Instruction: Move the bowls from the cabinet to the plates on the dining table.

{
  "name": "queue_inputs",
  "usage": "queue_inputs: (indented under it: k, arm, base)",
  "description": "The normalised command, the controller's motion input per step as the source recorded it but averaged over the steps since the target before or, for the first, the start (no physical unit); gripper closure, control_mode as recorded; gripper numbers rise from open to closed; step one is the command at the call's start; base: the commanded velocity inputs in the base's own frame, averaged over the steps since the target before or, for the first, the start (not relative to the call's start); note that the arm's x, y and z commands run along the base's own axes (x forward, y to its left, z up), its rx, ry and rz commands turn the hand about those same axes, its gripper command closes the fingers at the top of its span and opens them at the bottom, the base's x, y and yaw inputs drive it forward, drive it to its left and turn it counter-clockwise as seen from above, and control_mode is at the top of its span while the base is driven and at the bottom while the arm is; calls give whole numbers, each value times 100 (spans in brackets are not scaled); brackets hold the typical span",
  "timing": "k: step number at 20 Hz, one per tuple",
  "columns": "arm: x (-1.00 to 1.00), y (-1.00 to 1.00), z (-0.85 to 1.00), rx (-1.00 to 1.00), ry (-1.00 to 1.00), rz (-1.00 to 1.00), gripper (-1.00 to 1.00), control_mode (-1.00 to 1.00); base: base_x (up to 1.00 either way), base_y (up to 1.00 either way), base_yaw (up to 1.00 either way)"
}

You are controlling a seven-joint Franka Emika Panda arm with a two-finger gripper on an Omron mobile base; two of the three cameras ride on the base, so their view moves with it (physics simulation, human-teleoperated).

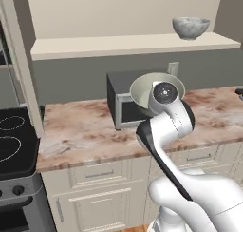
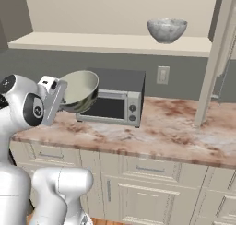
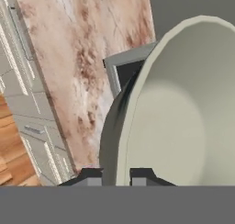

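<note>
Pincer (image 3: 115, 175) astride bowl (image 3: 170, 113) rim — (hand view)

My pincer (image 3: 115, 176) is dark, my bowl (image 2: 79, 89) pale beige inside; the shelf bowl (image 1: 190, 27) mottled grey-white, the counter (image 1: 85, 131) brown-veined marble.

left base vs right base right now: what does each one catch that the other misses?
Left base only: the black stovetop at the left edge, with the oven knobs below it.

Right base only: the toaster oven's knobs, the gripper shut on the held bowl's rim, and the whole wall outlet.

Both: that bowl tipped on its side in front of the toaster oven, a second bowl upright on the open cabinet's shelf, the marble counter and the cream drawers.
</note>
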Motion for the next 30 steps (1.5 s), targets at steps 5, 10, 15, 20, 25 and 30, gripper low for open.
queue_inputs:
  k: [5,10,15,20,25,30]
  arm:
    - [0,0,0,0,0,0,100,100]
    - [0,0,0,0,0,0,100,100]
    - [0,0,0,0,0,0,100,100]
    - [0,0,0,0,0,0,100,100]
    - [0,0,0,0,0,0,100,100]
    - [0,0,0,0,0,0,100,100]
  base:
    - [-83,50,0]
    - [-44,34,-10]
    - [-17,11,-31]
    - [-3,0,-53]
    - [-4,-1,-56]
    - [-6,-11,-53]
